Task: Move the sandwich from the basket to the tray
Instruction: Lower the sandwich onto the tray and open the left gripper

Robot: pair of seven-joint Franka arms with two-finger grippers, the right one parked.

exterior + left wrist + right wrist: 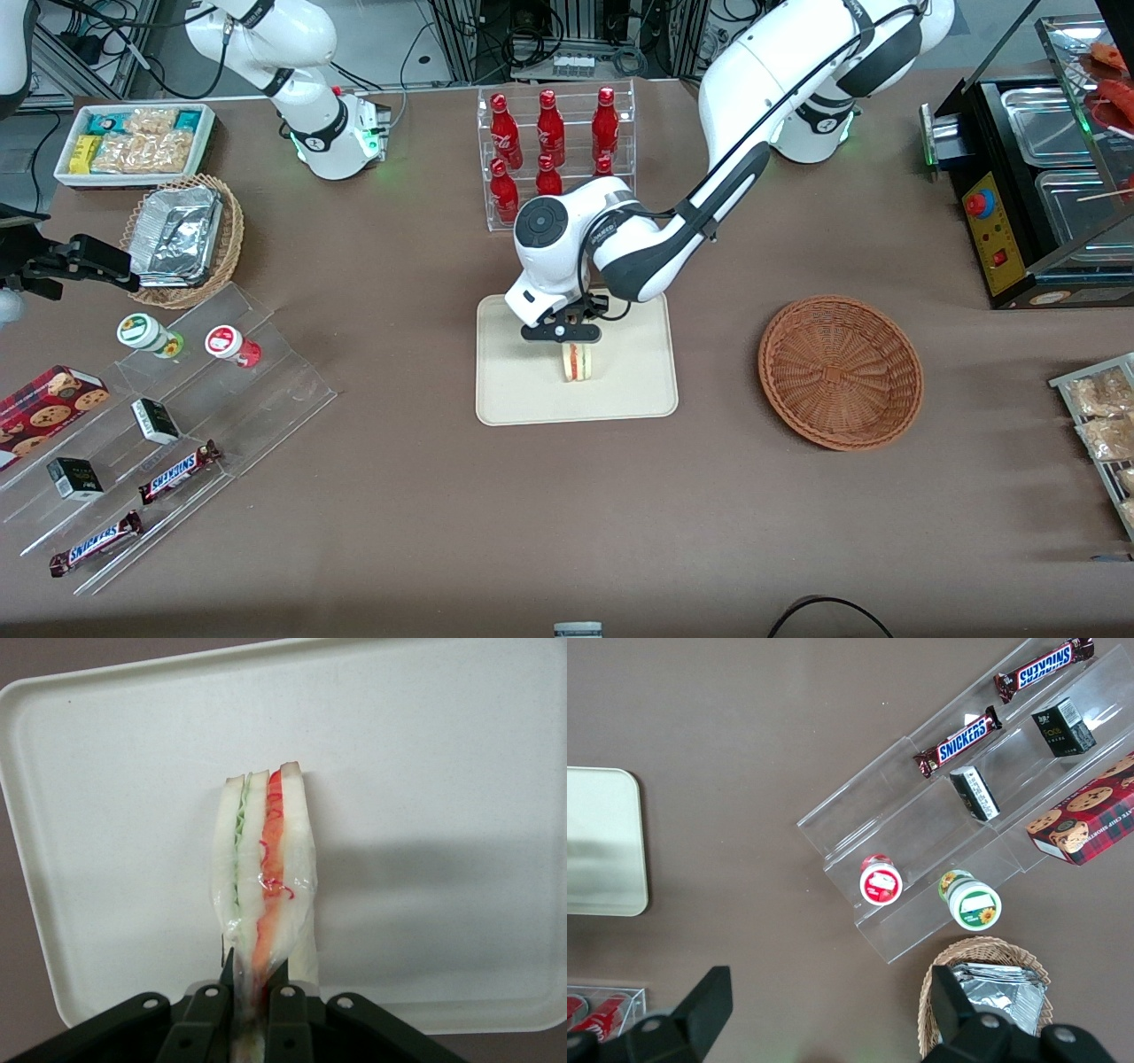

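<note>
The claw (576, 335) is shut tight on the sandwich (578, 361). In the front view they sit in the middle of the frame, over the middle of the tray (505, 390). The sandwich hangs straight down from the claw, so the thing to put down is right under the fingers. Its long side points down at the tray. From the front it looks like the low end is touching the tray or just above it, but I cannot tell which.

The wrist view looks down the sandwich (264, 877). The two fingers (205, 1023) pinch its top end, one on each flat bread side. The tray (461, 771) fills almost all of that view, so the sandwich is well inside the rim.

The sandwich is a thin wedge of pale bread. It has a red stripe and a green stripe along its cut edge. It looks shiny, as if it is in clear wrap. It looks soft, so I think a hard squeeze could squash it.

The basket (840, 370) is empty. It sits at the right of the front frame, beside the tray and well apart from it.

I think the job is nearly done. The next move only needs the claw to let go. The sandwich stands on a thin edge, so it may tip over flat.
</note>
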